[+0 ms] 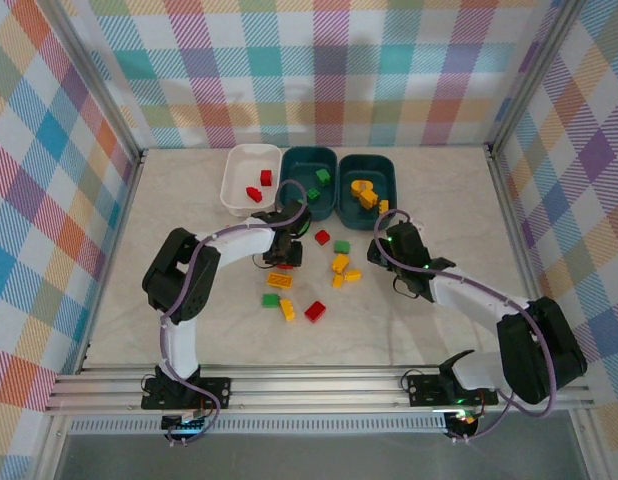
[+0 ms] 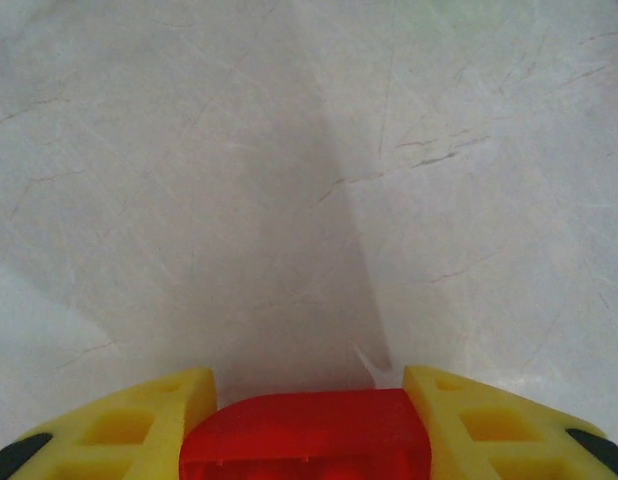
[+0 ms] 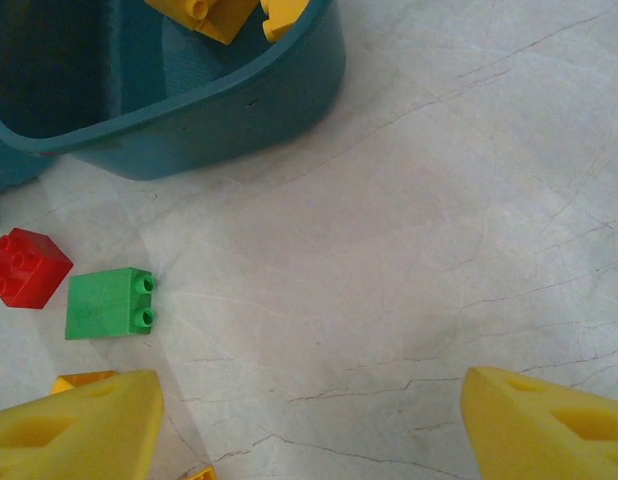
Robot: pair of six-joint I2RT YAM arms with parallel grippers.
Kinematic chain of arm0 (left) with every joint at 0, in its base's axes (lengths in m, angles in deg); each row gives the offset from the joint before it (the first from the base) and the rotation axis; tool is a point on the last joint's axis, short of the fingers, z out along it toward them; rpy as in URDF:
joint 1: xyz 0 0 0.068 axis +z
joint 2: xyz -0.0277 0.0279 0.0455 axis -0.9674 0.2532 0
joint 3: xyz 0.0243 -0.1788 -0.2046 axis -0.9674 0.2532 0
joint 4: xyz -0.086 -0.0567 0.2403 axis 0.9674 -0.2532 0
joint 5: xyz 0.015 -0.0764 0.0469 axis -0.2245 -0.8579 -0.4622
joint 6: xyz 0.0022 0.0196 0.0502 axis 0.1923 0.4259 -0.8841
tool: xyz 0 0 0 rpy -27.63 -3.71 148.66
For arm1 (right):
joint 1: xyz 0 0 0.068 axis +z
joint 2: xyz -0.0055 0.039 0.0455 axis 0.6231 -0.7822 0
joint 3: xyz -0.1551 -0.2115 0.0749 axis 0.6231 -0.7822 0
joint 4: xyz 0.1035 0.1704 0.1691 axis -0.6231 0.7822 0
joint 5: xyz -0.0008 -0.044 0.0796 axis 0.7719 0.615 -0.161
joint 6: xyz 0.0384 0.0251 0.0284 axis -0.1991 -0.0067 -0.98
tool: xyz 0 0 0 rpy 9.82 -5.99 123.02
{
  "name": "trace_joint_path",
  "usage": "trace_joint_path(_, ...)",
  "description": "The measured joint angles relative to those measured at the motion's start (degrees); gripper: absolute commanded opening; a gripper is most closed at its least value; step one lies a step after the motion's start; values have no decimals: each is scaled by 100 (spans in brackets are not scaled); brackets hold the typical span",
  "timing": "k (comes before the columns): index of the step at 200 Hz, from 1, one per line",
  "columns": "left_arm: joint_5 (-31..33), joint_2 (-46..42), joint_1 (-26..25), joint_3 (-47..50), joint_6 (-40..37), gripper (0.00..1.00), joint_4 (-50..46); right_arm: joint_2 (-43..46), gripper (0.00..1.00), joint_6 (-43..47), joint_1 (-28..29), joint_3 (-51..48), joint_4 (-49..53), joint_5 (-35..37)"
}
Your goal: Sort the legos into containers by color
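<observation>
Pinching a red lego [image 2: 304,435] between its yellow fingers [image 2: 139,430], the left gripper [image 2: 309,386] is closed against both sides of the brick, just above the pale, veined table [image 2: 439,150]. The left wrist view makes this grip plain, while from overhead the wrist covers it. The right gripper [image 3: 309,390] stands wide apart with only bare table between its wedge-shaped yellow fingers [image 3: 79,420]. Its own camera shows the rounded corner of the right teal bin [image 3: 239,110] with yellow legos [image 3: 204,15] inside. Lower left in that view, a red brick [image 3: 27,265] and a green two-stud brick [image 3: 109,303] lie close together on the table. From above, the left arm [image 1: 204,260] folds at a black elbow and reaches right into the loose legos [image 1: 339,263]. The right arm [image 1: 479,300] mirrors it, its wrist near the bin's near wall. At the far side three smooth plastic bins sit side by side. The white bin [image 1: 234,180] holds two red legos [image 1: 266,177], the middle teal bin [image 1: 309,152] holds green legos [image 1: 322,176], and the right one holds yellow.
</observation>
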Motion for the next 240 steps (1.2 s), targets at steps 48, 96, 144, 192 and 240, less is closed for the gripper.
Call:
trace_joint_path(48, -192, -273, 662, -1117, -173, 42, -382, -144, 78, -31, 0, 2, -55, -2)
trace_joint_path(96, -138, 920, 1864, -4022, -66, 40, -748, -129, 78, -44, 0, 2, -70, -52)
trace_joint_path(144, -380, 2573, 2092, -5633, 72, 47, -1349, 168, 78, -42, 0, 2, -44, -59)
trace_joint_path(192, -754, 2745, 2096, -5689, 37, 85, -1545, 326, 80, -42, 0, 2, -42, -46)
trace_joint_path(240, -697, 1167, 1961, -4065, -105, 97, -1014, 363, 80, -39, 0, -4, -4, -17)
